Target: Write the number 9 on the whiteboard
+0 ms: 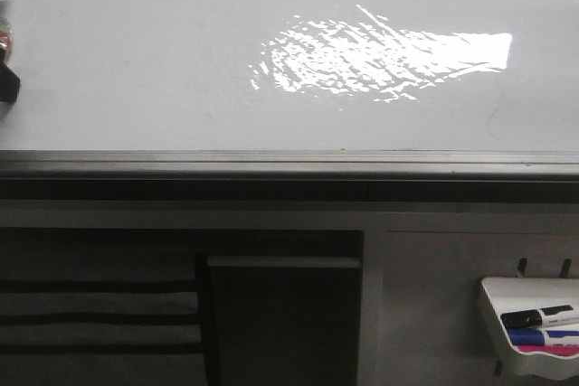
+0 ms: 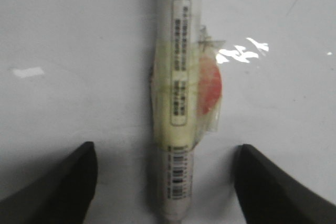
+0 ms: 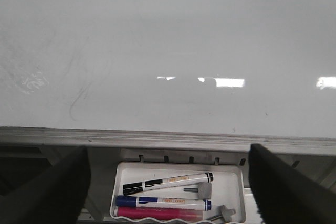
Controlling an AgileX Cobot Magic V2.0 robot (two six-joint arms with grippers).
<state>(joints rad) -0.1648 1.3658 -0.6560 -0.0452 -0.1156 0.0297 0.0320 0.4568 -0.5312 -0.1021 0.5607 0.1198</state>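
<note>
With left gripper [image 2: 165,182] jaws apart around the marker [image 2: 178,103], it may slip on the whiteboard [image 1: 136,61]; right gripper [image 3: 168,187] jaws apart.

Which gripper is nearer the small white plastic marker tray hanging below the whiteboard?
Right. The right gripper faces the small white marker tray close by; the left gripper is far across, at the whiteboard's left edge.

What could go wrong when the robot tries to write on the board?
The marker sits between the left gripper's fingers with gaps on both sides, so it might tilt or slip when pressed. The whiteboard shows no 9 yet and has strong glare, which could hide thin strokes. The left arm sits at the board's far edge, so writing may land off to one side.
</note>
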